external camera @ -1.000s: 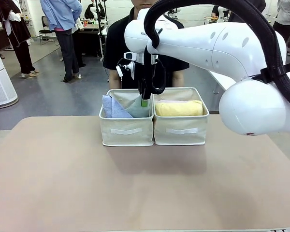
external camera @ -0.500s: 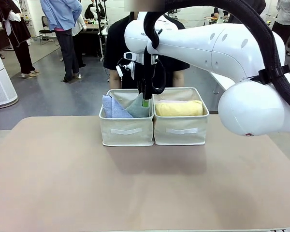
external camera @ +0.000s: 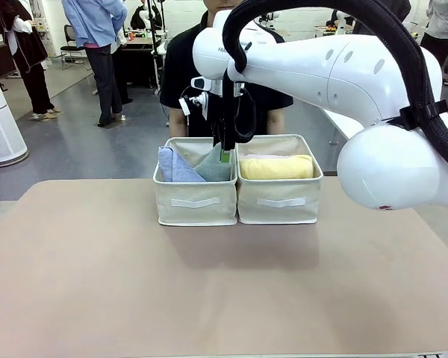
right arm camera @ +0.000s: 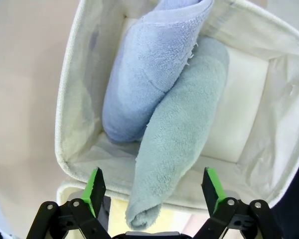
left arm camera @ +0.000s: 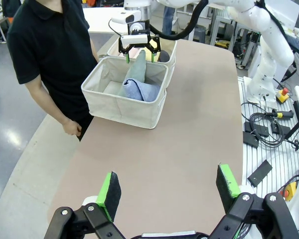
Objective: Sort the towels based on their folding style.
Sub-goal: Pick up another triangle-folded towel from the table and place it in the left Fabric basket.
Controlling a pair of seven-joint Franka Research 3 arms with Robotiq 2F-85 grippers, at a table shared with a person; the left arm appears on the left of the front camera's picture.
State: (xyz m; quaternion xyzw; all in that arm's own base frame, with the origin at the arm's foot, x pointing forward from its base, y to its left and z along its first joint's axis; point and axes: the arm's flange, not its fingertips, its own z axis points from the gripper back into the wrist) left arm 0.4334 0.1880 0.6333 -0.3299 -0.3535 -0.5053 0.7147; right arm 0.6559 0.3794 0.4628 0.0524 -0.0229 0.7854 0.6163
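We see the right gripper (right arm camera: pixel 152 191) spread wide and empty above the left bin (external camera: pixel 195 200) at the table's (external camera: pixel 209 283) far edge, where the teal-grey towel (right arm camera: pixel 177 149) leans against the lavender-blue towel (right arm camera: pixel 149 64), while the left gripper (left arm camera: pixel 168 191) hangs wide apart, holding nothing.

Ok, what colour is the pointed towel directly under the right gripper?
Pale teal-grey terry towel, clearest in the right wrist view.

- Lavender-blue towel (right arm camera: pixel 154 64), plain terry
- Pale teal-grey towel (right arm camera: pixel 182 134), plain
- Yellow towel (external camera: pixel 276 167)
- Two beige bins (external camera: pixel 196 201), white handle strips
- Tan table mat (external camera: pixel 209 291)
- Green pads (right arm camera: pixel 95 185) on black fingers
- White arm (external camera: pixel 328 71), black cable
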